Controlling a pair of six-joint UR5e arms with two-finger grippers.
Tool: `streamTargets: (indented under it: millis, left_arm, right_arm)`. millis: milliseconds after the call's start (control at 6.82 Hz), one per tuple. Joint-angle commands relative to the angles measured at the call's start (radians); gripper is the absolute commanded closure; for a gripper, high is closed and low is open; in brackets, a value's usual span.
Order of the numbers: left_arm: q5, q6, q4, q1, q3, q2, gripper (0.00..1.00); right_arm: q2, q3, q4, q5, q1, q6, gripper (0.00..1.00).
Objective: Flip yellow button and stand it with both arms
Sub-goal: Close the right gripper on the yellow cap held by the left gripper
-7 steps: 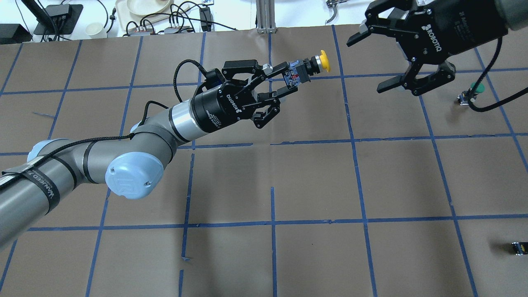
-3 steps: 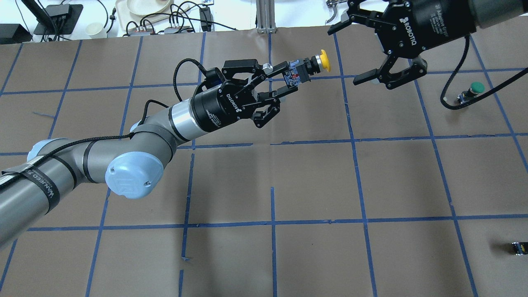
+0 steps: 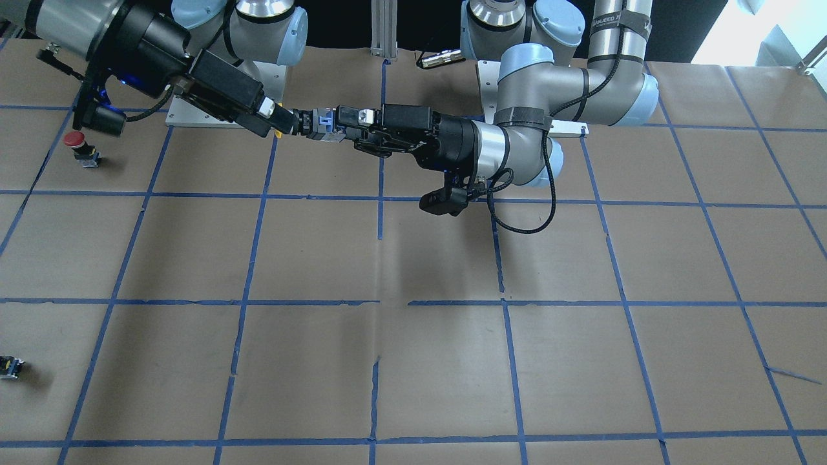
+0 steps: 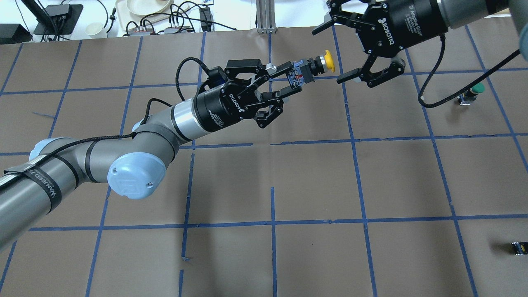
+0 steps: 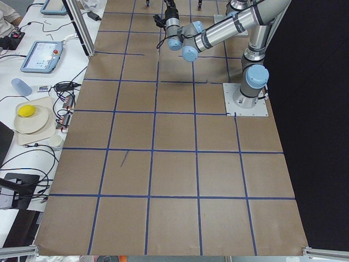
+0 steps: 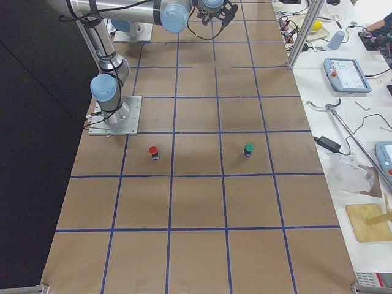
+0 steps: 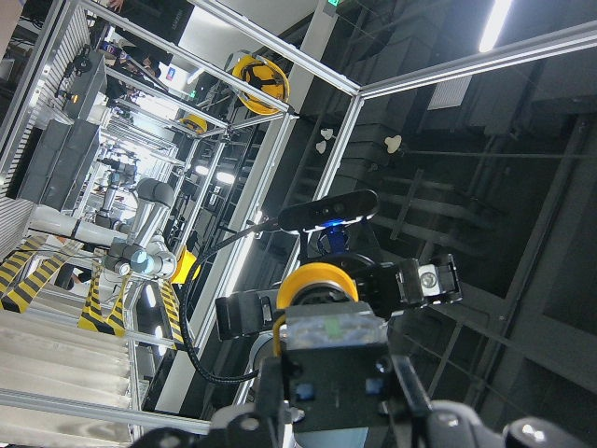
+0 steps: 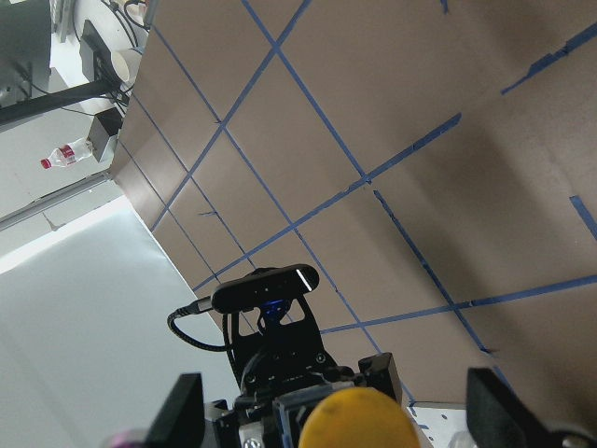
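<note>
The yellow button (image 4: pixel 326 59) is held in the air, lying sideways, cap toward the right arm. My left gripper (image 4: pixel 296 77) is shut on its grey base block (image 7: pixel 331 342). My right gripper (image 4: pixel 329 54) is open, and its fingers (image 8: pixel 499 411) stand on either side of the yellow cap (image 8: pixel 359 420) without touching it. In the front-facing view the two grippers meet nose to nose, with the button (image 3: pixel 309 124) between my left gripper (image 3: pixel 339 123) and my right gripper (image 3: pixel 274 121). The left wrist view shows the cap (image 7: pixel 317 278) in front of the right gripper.
A green-capped button (image 4: pixel 477 88) stands on the brown table at the right. A red-capped button (image 3: pixel 79 142) stands nearer the robot's base. Only that button's base shows at the near right edge of the top view. Blue tape lines grid the table (image 4: pixel 313 181).
My right gripper has moved left and slightly away, from well clear of the button to open around its yellow cap. My left gripper has kept its hold and barely shifted.
</note>
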State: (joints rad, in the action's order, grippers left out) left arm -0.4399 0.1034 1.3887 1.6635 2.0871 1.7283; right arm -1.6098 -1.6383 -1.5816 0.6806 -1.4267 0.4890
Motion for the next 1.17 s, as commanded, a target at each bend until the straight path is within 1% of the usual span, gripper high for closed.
streamTargets:
  millis: [0, 147, 293, 440, 733, 879, 1026]
  left_arm:
    - [0.000, -0.001, -0.008, 0.004, -0.001, 0.000, 0.89]
    - [0.000, -0.001, -0.008, 0.004, -0.001, 0.000, 0.89]
    - [0.000, -0.001, -0.008, 0.004, -0.001, 0.000, 0.89]
    - [0.000, -0.001, -0.008, 0.004, -0.001, 0.000, 0.89]
    - [0.001, -0.001, -0.008, 0.004, -0.001, 0.000, 0.89]
    - [0.001, -0.001, -0.008, 0.004, -0.001, 0.000, 0.89]
    - [0.001, -0.002, -0.008, 0.004, -0.001, -0.001, 0.89]
  right_arm:
    - [0.008, 0.011, -0.032, 0.008, 0.002, 0.040, 0.08]
    - [-0.004, 0.008, -0.026, 0.011, 0.003, 0.040, 0.08]
    - [-0.016, 0.009, 0.017, 0.048, 0.006, 0.040, 0.11]
    - [-0.036, 0.002, 0.035, 0.050, 0.005, 0.040, 0.17]
    - [-0.042, 0.001, 0.057, 0.046, 0.005, 0.040, 0.38]
    - [-0.042, 0.001, 0.058, 0.043, 0.005, 0.040, 0.52]
    - [-0.041, 0.003, 0.058, 0.040, 0.005, 0.039, 0.68]
